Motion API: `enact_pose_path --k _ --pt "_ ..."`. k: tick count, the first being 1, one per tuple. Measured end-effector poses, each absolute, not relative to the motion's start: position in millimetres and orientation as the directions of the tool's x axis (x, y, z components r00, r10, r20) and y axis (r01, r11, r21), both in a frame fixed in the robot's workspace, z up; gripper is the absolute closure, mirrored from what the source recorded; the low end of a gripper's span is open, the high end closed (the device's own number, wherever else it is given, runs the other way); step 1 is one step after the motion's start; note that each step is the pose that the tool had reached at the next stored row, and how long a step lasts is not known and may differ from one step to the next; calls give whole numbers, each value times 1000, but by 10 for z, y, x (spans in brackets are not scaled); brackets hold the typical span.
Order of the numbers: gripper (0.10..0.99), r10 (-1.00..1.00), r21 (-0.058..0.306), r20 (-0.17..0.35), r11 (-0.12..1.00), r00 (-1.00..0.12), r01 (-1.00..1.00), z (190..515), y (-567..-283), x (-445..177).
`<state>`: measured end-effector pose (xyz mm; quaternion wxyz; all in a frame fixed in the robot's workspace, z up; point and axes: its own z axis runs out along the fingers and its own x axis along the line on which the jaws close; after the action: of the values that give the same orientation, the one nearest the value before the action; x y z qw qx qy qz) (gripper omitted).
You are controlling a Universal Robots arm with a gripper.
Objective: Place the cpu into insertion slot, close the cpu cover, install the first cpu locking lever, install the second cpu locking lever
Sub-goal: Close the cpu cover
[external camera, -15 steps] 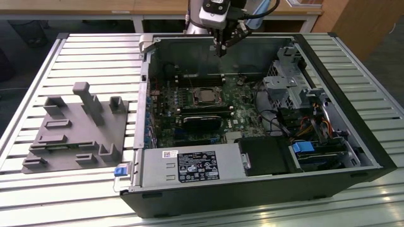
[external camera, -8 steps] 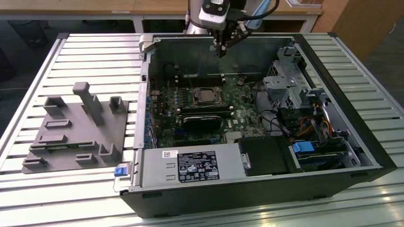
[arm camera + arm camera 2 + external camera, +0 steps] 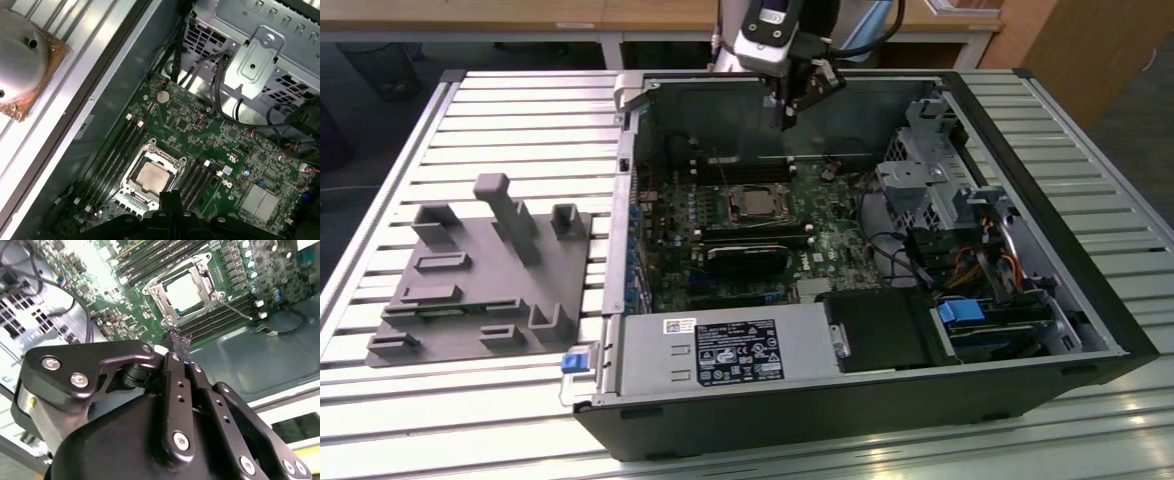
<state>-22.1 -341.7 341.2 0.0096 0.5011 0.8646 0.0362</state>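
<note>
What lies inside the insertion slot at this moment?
The cpu lies inside the insertion slot, its metal top showing through the cpu cover. The slot's floor under it is hidden.

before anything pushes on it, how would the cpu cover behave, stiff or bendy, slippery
The cover looks like thin sheet metal with a large window, so probably light and slightly springy under a point push. It lies flat around the cpu, so it likely would not slide sideways. Its bare shiny surface may be slippery to grip.
</note>
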Motion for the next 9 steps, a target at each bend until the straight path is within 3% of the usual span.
enact_pose_path --k 9 --pt "980 883 65 24 467 -469 882 3312 -3416 -239"
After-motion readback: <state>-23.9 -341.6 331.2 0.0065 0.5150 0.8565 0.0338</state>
